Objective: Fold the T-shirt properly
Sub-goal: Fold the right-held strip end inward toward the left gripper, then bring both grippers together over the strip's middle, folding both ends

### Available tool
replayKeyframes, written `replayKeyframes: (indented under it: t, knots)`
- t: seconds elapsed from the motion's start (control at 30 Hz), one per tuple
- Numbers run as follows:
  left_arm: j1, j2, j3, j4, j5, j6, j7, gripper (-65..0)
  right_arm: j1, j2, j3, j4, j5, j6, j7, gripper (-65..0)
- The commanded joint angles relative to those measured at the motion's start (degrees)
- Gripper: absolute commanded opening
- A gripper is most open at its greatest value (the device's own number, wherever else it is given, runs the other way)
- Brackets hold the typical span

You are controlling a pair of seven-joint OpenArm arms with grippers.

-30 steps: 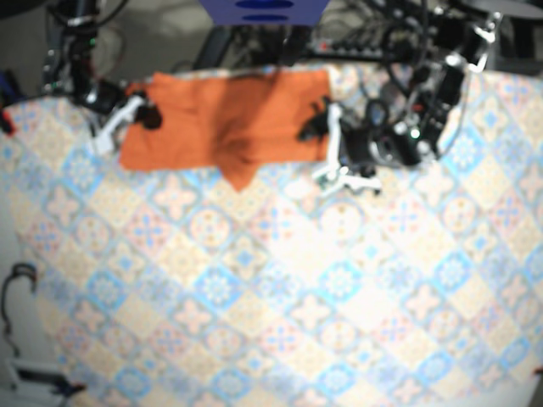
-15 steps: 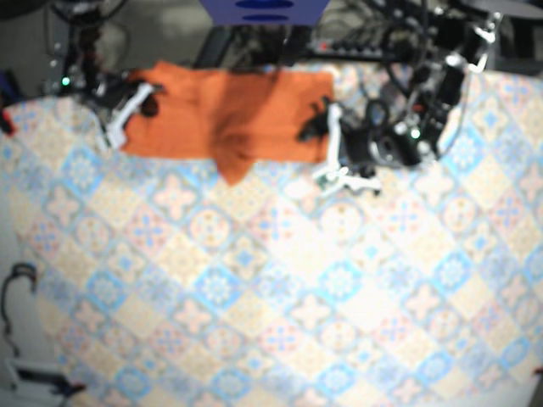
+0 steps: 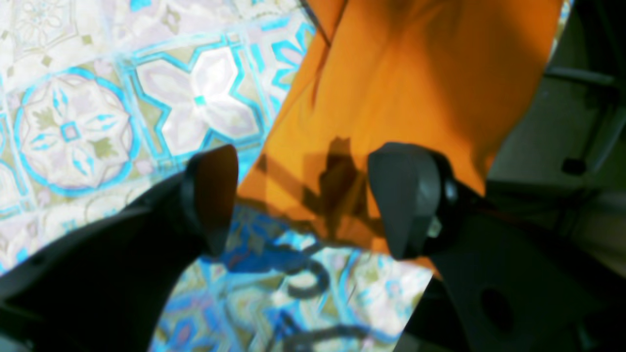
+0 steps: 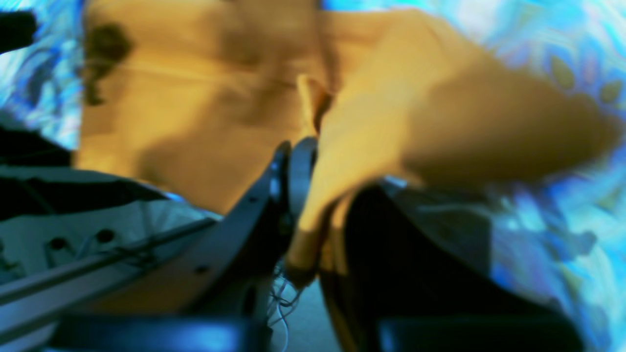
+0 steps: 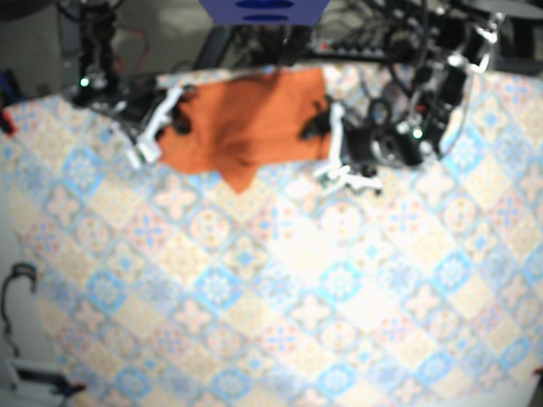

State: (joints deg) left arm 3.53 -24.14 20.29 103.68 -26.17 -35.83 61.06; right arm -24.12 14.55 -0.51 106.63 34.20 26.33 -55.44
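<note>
Spreading across the whole frame, the tile-patterned tablecloth (image 5: 339, 288) carries your orange T-shirt (image 5: 254, 119) at its far edge, a little left of centre. The shirt is bunched into a rough block, with one point of cloth trailing toward the near side. Your right gripper (image 4: 305, 195), at the scene's left end of the shirt, is pinched tight on a raised fold of orange cloth, as its blurred wrist view shows. Your left gripper (image 3: 303, 195), at the shirt's right end, stands with its jaws wide apart, straddling the fabric's corner without closing on it. One black finger (image 3: 210, 190) sits at the tablecloth side of the edge, the other over the shirt. Judge the shirt light, limp and quick to drag and crease. It will sag from any single hold, so take it at corners or along the hem, both layers together, and keep your two holds level. No brand, label or print can be read on the shirt or anywhere else in these soft-focus views.
</note>
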Motion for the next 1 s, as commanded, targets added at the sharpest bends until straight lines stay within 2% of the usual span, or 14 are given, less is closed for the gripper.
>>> replayKeyframes:
  t: [0.0, 0.13, 0.4, 0.53, 0.83, 0.97]
  knots:
    - [-0.8, -0.6, -0.3, 1.1, -0.4, 0.0, -0.6, -21.1, 0.1, 0.5, -0.8, 1.2, -0.7, 0.4, 1.0, -65.0]
    - [-0.1, -0.7, -0.3, 1.0, -0.1, 0.0, -0.6, -21.1, 0.5, -0.2, -6.7, 1.3, -9.9, 0.4, 1.1, -65.0]
    - [0.8, -1.7, -0.3, 0.8, 0.0, 0.0, -1.0, -21.1, 1.0, -5.6, -21.1, 1.4, -32.5, 0.4, 1.1, -65.0]
    - [1.1, -1.8, -0.3, 0.7, 0.2, 0.0, -0.7, -21.1, 1.0, -7.9, -22.9, 1.4, -40.7, 0.4, 0.8, -65.0]
    - [4.5, -4.7, -0.2, -3.0, 0.3, 0.2, -1.1, -21.1, 2.4, -8.7, -22.9, 1.4, -42.2, 0.4, 0.6, -65.0]
    - [4.9, -5.3, 0.1, -7.3, 1.5, 0.2, -4.7, -21.2, 3.1, -8.7, -22.9, 1.4, -42.2, 0.4, 0.6, -65.0]
